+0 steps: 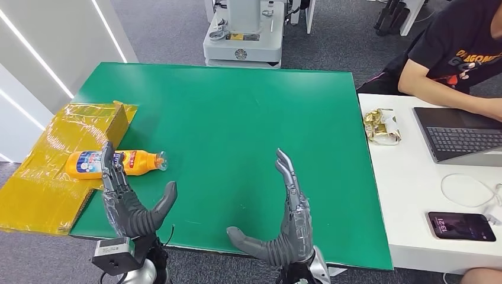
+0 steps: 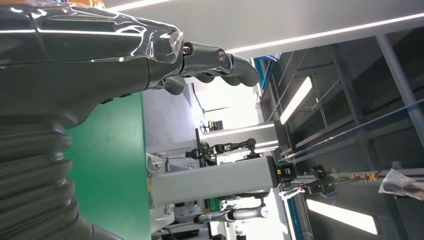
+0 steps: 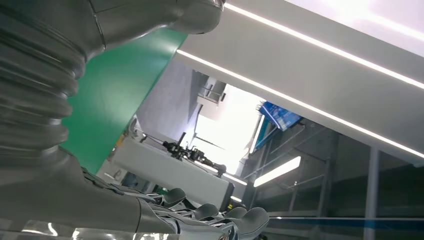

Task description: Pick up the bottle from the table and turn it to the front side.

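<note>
Orange plastic bottle (image 1: 115, 163) with a blue-and-white label lies on its side at the green desk's (image 1: 237, 118) left edge, partly on yellow wrapped cardboard (image 1: 41, 171). Left hand (image 1: 127, 198) hovers well above the desk, fingers spread, empty; right hand (image 1: 284, 219) likewise wide. Round and smooth, the bottle could roll or slip off the edge if nudged.
</note>
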